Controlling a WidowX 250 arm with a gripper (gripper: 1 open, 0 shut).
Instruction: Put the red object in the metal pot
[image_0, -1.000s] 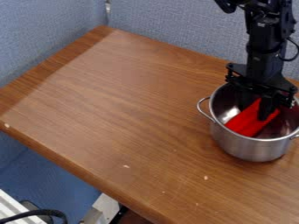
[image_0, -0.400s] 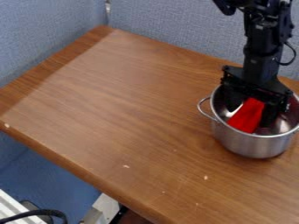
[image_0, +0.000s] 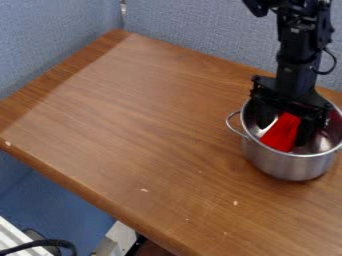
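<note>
a black robot arm (image_0: 297, 50) reaches down over a shiny steel pot (image_0: 291, 150) on a wooden counter (image_0: 134, 110), its jaws (image_0: 287, 105) at the pot's mouth. the bright red block (image_0: 281, 132) lies inside the pot, tilted, its upper end near the jaws. how far the dark jaws stand open, and whether they touch the block, cannot be told from this view. the pot's wire loop handle (image_0: 233, 123) juts from its side, and grey-blue panels (image_0: 201, 28) stand behind the pot.

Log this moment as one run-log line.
red block: inside metal pot | tool: lowered into pot | pot: upright on table
</note>
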